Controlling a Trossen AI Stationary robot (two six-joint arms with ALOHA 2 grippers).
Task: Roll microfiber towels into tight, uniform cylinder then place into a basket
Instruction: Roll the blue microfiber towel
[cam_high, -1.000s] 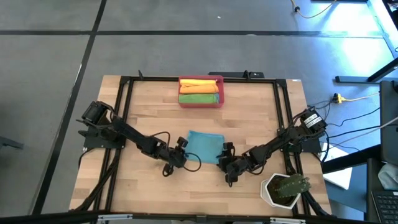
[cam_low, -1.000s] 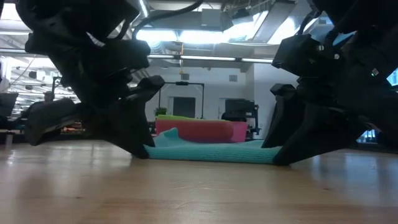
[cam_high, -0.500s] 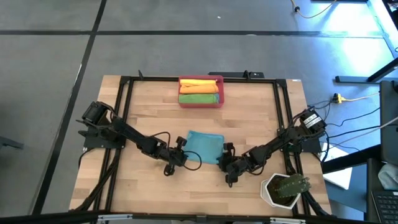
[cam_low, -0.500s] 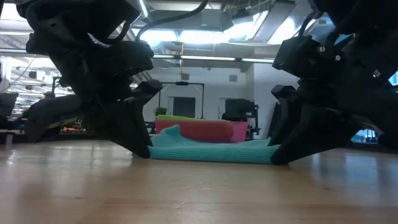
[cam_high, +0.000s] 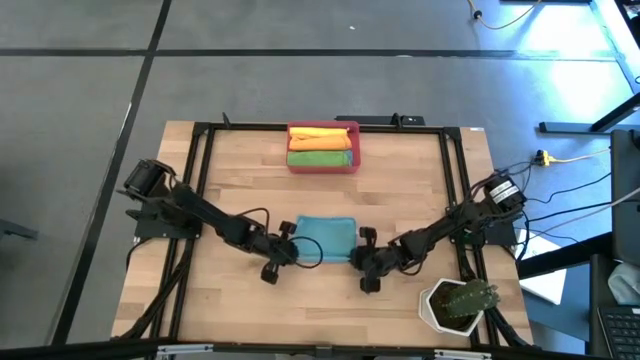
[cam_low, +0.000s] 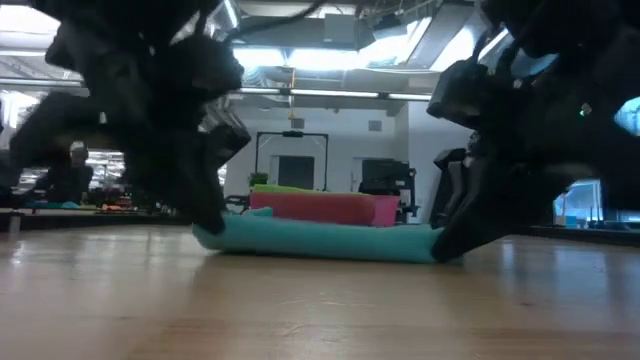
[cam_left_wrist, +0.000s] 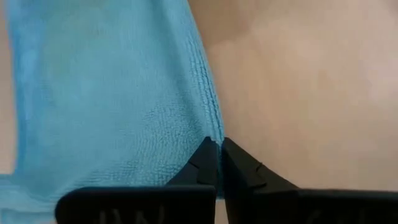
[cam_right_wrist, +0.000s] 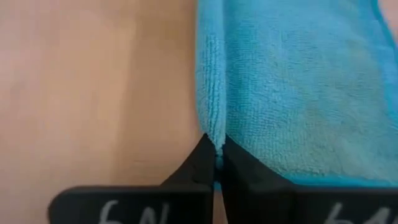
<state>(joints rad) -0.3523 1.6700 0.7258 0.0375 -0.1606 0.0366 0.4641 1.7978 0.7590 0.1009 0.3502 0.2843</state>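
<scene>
1. High view: a teal-blue towel (cam_high: 324, 238) is lying flat on the wooden surface (cam_high: 410, 190), a little toward the front edge from the centre, between the two grippers.
2. The left gripper (cam_high: 289, 241) is sitting at the towel's left edge, with its arm reaching in from the left side of the surface.
3. The right gripper (cam_high: 360, 253) is sitting at the towel's right front corner, with its arm reaching in from the right side.
4. The red-pink basket (cam_high: 322, 165) is standing at the middle of the far edge, well apart from the teal-blue towel; a yellow roll, an orange roll (cam_high: 320, 138) and a green roll (cam_high: 319, 157) are lying side by side inside it.
5. A white plant pot (cam_high: 437, 309) is standing near the front right corner of the surface.
6. Left wrist view: the left gripper (cam_left_wrist: 216, 150) is clenched, its fingertips meeting on the hem of the towel (cam_left_wrist: 112, 106).
7. Right wrist view: the right gripper (cam_right_wrist: 214, 147) is likewise clenched, pinching the folded edge of the towel (cam_right_wrist: 292, 87).
8. Low view: the towel (cam_low: 320, 238) is stretching low across the surface (cam_low: 320, 310) between the two dark grippers, with the basket (cam_low: 320, 209) showing behind it.
</scene>
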